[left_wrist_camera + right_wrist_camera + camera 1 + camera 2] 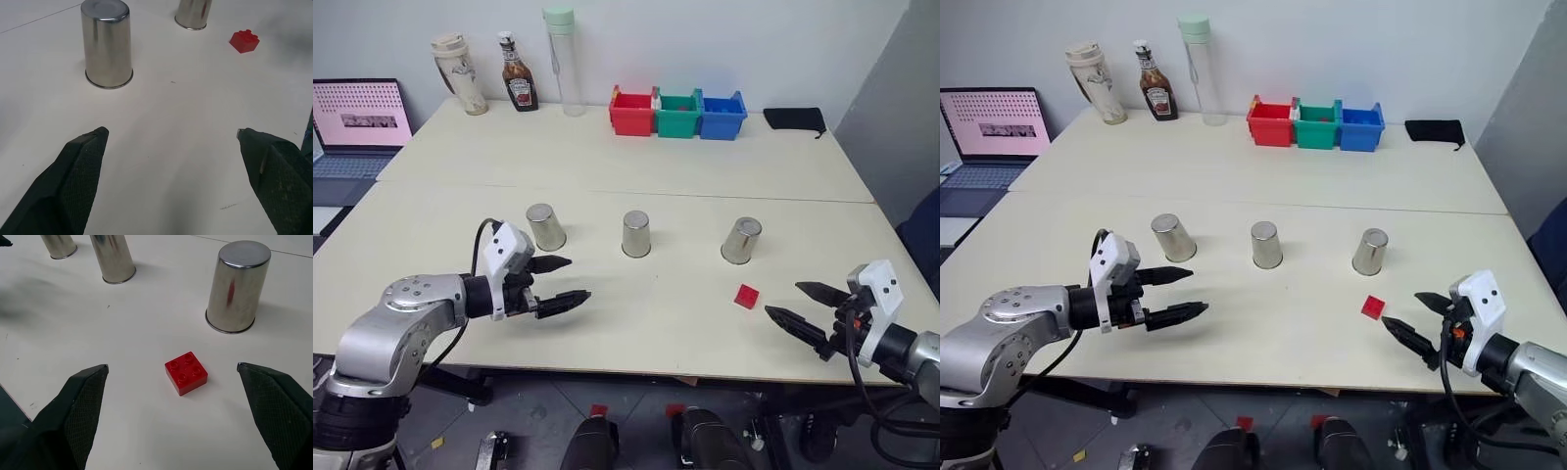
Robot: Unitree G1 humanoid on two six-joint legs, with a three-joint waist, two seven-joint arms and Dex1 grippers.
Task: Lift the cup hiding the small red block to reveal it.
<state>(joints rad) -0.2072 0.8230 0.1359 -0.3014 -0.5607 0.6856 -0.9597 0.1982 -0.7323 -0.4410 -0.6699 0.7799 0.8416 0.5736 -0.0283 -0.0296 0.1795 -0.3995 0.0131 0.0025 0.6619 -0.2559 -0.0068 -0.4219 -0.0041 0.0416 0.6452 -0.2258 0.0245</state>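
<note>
Three small shiny silver metal tumblers stand upside down in a row across the pale beige surface: the left cup, the middle cup and the right cup. All three rest rim-down and are well apart from one another.

The small red block, a bright red square plastic brick with four studs on top, lies uncovered on the surface. It sits just in front of the right cup, on the robot's side, close to it but not touching. In the right wrist view the block lies between the two black fingers, ahead of their tips, with the right cup behind it.

The left hand hovers above the surface in front of the left cup, its two black fingers spread wide and holding nothing. The right hand hovers near the front right edge of the surface, pointing toward the block; its fingers are also spread wide and empty.

Along the far edge stand a cream travel mug, a brown sauce bottle, a tall clear bottle with a green cap, and three storage bins: red, green, blue. A black pouch lies to their right. A laptop sits off the left side.
</note>
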